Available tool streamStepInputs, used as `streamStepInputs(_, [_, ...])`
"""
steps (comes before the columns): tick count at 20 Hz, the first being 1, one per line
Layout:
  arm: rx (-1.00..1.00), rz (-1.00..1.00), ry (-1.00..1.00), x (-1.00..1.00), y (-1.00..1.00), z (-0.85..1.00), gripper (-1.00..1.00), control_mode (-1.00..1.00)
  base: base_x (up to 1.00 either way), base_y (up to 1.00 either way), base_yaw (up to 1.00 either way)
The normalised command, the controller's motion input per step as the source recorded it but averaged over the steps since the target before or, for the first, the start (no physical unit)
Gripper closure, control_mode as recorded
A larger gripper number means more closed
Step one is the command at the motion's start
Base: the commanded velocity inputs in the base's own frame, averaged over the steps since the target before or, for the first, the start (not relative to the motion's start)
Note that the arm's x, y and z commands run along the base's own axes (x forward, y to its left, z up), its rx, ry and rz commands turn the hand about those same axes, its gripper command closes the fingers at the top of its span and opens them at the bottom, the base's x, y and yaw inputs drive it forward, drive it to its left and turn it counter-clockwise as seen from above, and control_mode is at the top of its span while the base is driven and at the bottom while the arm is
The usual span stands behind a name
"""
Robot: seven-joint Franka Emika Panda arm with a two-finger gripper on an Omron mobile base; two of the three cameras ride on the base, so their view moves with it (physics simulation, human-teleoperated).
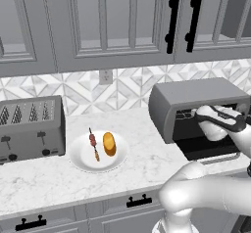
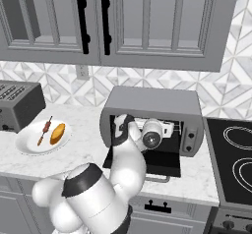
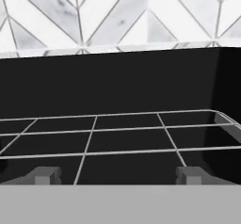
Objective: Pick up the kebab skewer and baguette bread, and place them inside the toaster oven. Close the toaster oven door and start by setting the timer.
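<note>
A white marble table [image 1: 59,178] runs under grey cabinets [image 1: 112,21], backed by chevron tile. Around the middle of its depth a white plate [image 1: 81,159] carries the skewer [image 1: 93,144] and the bread [image 1: 109,144] side by side, apart from each other. Left of the plate stands a slotted toaster [image 1: 30,128]. To the right the oven [image 2: 152,105] sits with its door [image 2: 165,168] folded down. The pincer [image 3: 115,175], fingers [image 3: 44,175] spread wide and holding nothing, hangs just above the wire rack [image 3: 127,133] in the oven's mouth.
</note>
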Motion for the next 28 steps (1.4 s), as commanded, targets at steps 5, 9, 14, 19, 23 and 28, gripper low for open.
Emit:
streamStepInputs(5, [0.0, 0.0, 0.13, -0.25, 0.0, -0.57, -1.0, -1.0, 0.0, 0.0, 0.0])
streamStepInputs(9, [0.0, 0.0, 0.17, -0.58, 0.0, -0.75, -1.0, -1.0, 0.0, 0.0, 0.0])
streamStepInputs(14, [0.0, 0.0, 0.19, -0.66, 0.0, -0.81, -1.0, -1.0, 0.0, 0.0, 0.0])
streamStepInputs(19, [0.0, 0.0, 0.19, -0.71, 0.0, -0.85, -1.0, -1.0, 0.0, 0.0, 0.0])
streamStepInputs(23, [0.0, 0.0, 0.18, -0.73, 0.0, -0.85, -1.0, -1.0, 0.0, 0.0, 0.0])
streamStepInputs(28, [0.0, 0.0, 0.18, -0.65, 0.0, -0.77, -1.0, -1.0, 0.0, 0.0, 0.0])
